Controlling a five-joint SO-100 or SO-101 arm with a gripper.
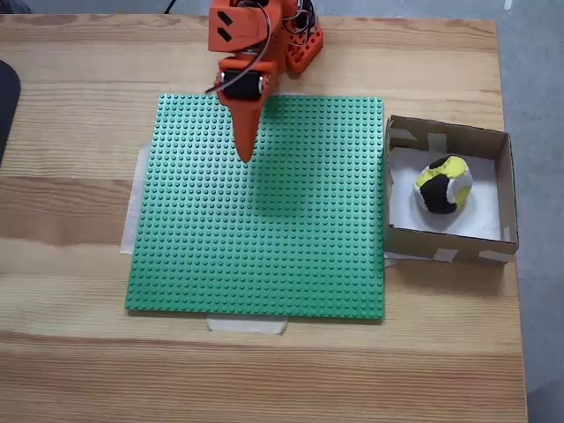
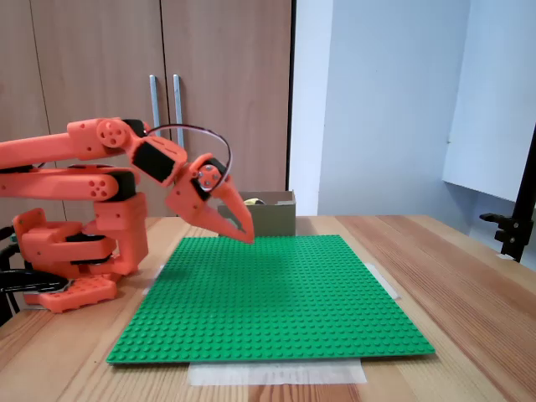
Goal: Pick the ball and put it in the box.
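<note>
The ball (image 1: 443,184), lumpy and patched in yellow, white and black, lies inside the box (image 1: 450,253), a shallow brown cardboard box with a white bottom at the right of the green plate. In a fixed view from the side, the box (image 2: 273,218) stands at the far end of the plate, with a sliver of the ball (image 2: 254,202) showing above its rim. My orange gripper (image 1: 246,155) hangs shut and empty above the plate's upper left area, far from the box. Seen from the side, the gripper (image 2: 247,238) points down at the plate's far edge.
A large green studded baseplate (image 1: 264,256) is taped to the wooden table. The arm's orange base (image 2: 67,251) stands at the plate's end. A dark object (image 1: 7,97) cuts the left edge. A black stand (image 2: 511,234) rises at the right, wooden cabinets behind.
</note>
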